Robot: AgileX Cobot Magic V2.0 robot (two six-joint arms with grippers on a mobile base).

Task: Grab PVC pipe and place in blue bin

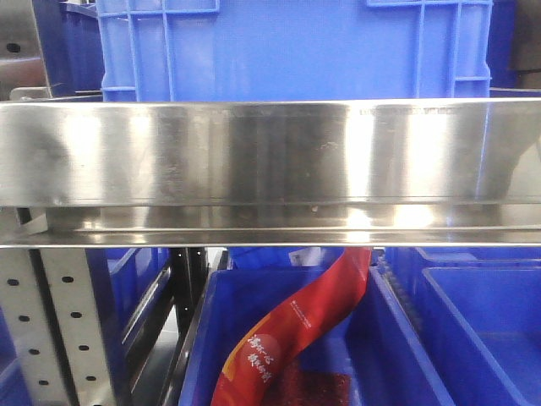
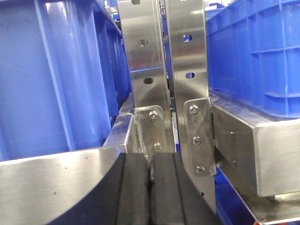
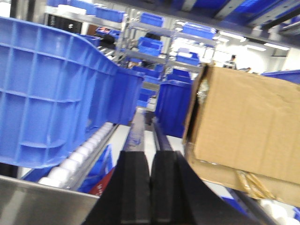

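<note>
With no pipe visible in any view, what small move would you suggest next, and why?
Probably raise or pan to search for the pipe. The left gripper and right gripper both have jaws shut and empty. The front view shows only a steel shelf rail, blue bins and a red packet.

We see our right gripper [image 3: 151,187] at the bottom, its black fingers [image 3: 133,187] pressed together with nothing between them. A large blue bin [image 3: 56,93] sits to one side on white rollers [image 3: 79,157], a cardboard box [image 3: 243,126] to the other.
</note>
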